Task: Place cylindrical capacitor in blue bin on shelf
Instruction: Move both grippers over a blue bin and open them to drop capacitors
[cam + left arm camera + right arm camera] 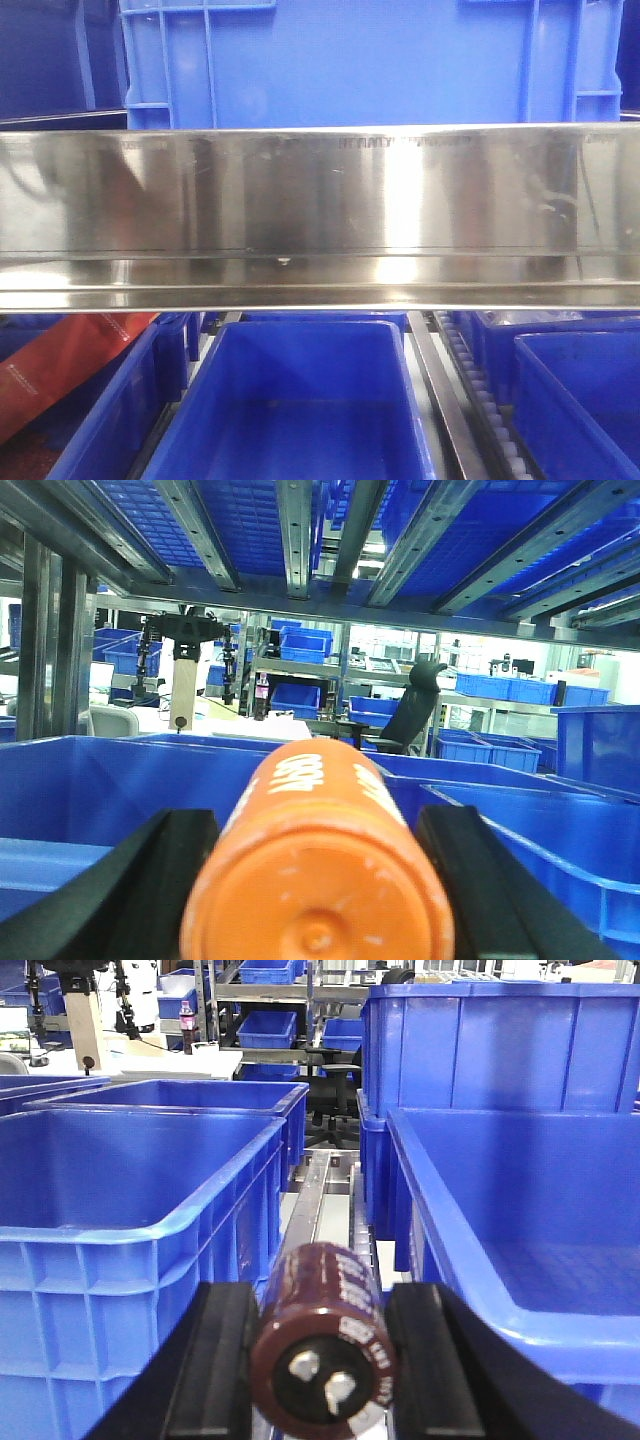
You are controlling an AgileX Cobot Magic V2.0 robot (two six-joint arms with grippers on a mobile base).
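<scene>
Above the lane beside a deep blue plastic bin [130, 1190] on the shiny steel-railed shelf [320, 190], the right gripper [320, 1310] pinched the dark brown cylindrical capacitor [325, 1355], terminals facing back. The left gripper [315, 825] clamped an orange cylinder [315, 880].

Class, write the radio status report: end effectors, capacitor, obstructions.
Right end effector shut on capacitor. Left end effector shut on orange cylinder. Capacitor lined up with gap between blue bins, not yet inside.
</scene>
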